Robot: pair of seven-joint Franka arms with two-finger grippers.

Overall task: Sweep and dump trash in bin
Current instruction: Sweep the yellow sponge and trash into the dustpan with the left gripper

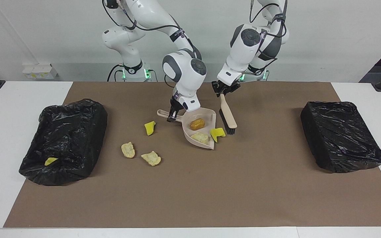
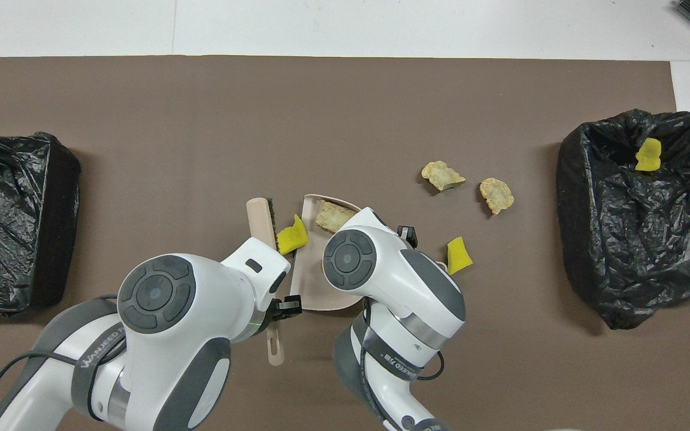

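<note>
My right gripper is shut on the handle of the beige dustpan, which sits low at mid-table. In the pan lie a golden-brown nugget and a pale beige chunk. A yellow wedge sits at the pan's side edge, against the black bristles of the beige brush. My left gripper is shut on the brush handle. Loose trash lies toward the right arm's end: a yellow wedge and two beige chunks. From overhead the arms partly hide both grippers.
A black-bagged bin at the right arm's end of the table holds one yellow piece. A second black-bagged bin stands at the left arm's end. A brown mat covers the table.
</note>
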